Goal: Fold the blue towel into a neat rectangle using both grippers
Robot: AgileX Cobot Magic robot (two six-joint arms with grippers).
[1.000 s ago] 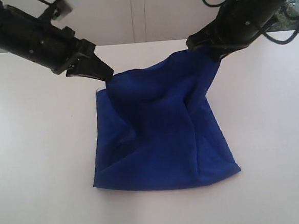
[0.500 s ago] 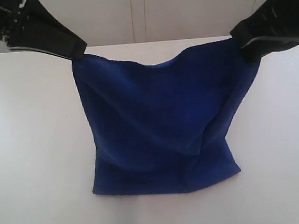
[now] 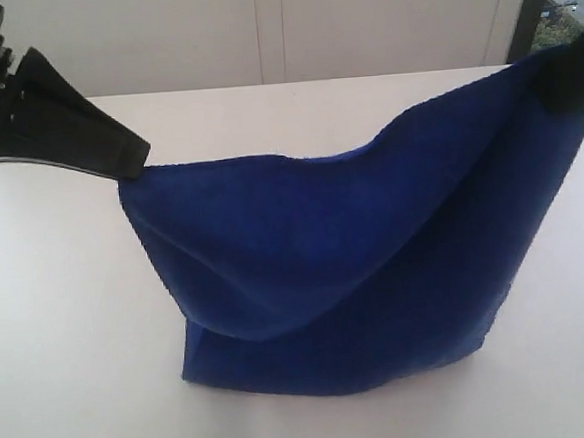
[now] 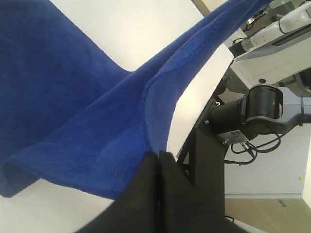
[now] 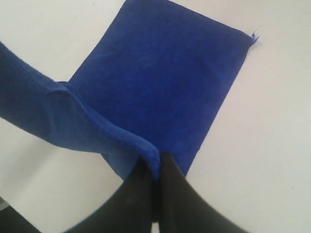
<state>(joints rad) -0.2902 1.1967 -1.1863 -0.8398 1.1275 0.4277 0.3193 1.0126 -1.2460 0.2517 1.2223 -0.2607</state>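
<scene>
The blue towel [image 3: 355,265] hangs between both grippers, its upper edge lifted and stretched, its lower part still lying on the white table [image 3: 59,325]. My left gripper [image 3: 140,159] is shut on the towel's left top corner. My right gripper [image 3: 568,74] is shut on the right top corner, higher up at the frame's edge and mostly cut off. In the left wrist view the fingers [image 4: 158,154] pinch the towel [image 4: 87,111] edge. In the right wrist view the gripper [image 5: 158,170] clamps a folded edge, with the rest of the towel [image 5: 165,77] flat on the table below and a loose thread [image 5: 253,38] at one corner.
The white table [image 5: 272,126] extends on all sides of the towel. A wall stands behind the table's far edge [image 3: 292,82]. Beyond the table's edge, the left wrist view shows another black arm joint [image 4: 260,104] and a black table leg [image 4: 209,165].
Both grippers have risen and moved apart and toward the camera with the towel's corners, pulling its upper edge taut. The right corner now stands higher than the left.
</scene>
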